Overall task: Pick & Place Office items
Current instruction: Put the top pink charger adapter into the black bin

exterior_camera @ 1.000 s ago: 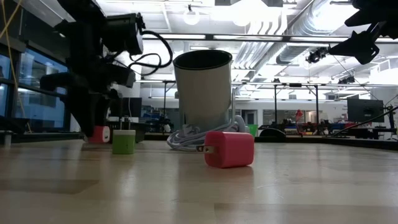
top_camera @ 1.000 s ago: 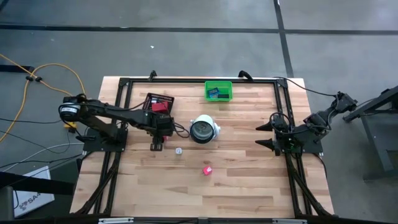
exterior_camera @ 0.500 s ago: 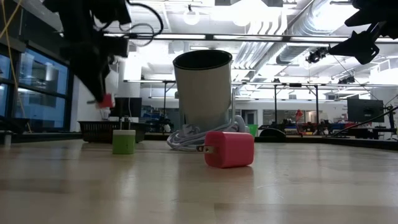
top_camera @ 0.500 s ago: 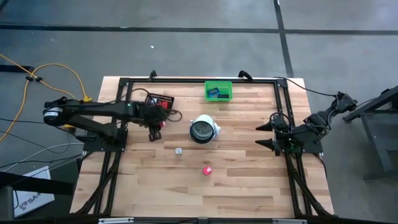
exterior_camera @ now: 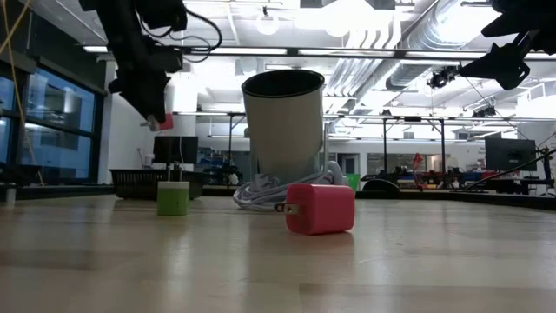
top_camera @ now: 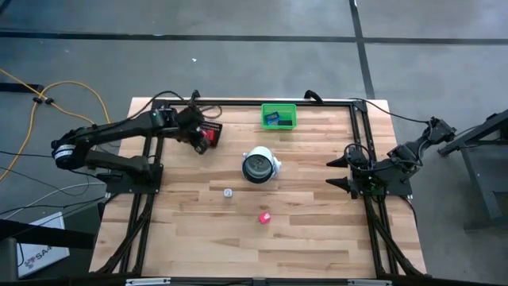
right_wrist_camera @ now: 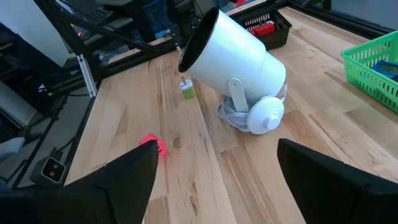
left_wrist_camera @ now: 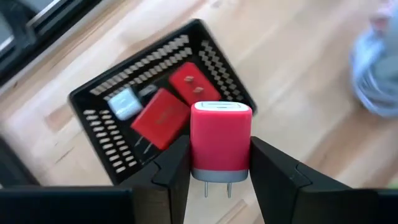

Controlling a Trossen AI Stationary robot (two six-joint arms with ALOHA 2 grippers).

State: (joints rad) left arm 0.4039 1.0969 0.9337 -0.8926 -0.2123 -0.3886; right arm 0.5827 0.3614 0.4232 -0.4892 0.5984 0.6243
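**Red charger hangs over the mesh tray**

Left tool (left_wrist_camera: 219, 171) grips a red charger block (left_wrist_camera: 220, 144) by its sides, prongs down, above the black mesh tray (left_wrist_camera: 93, 99), where two red chargers and a pale one already lie. It's the placing step: next, I'd say, lower and let go inside the rim. Right tool (right_wrist_camera: 214, 171) waits wide open at the tabletop's (top_camera: 309, 238) right edge. A pink charger (top_camera: 264, 216) still lies loose.

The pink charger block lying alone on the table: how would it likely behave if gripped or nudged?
The pink charger block looks rigid and boxy, so it would probably hold shape between fingers. It lies on a flat side, so a nudge should slide it on the wooden table, not roll it. Its prongs stick out sideways and might snag or pivot it. The smooth shell could be slightly slippery.
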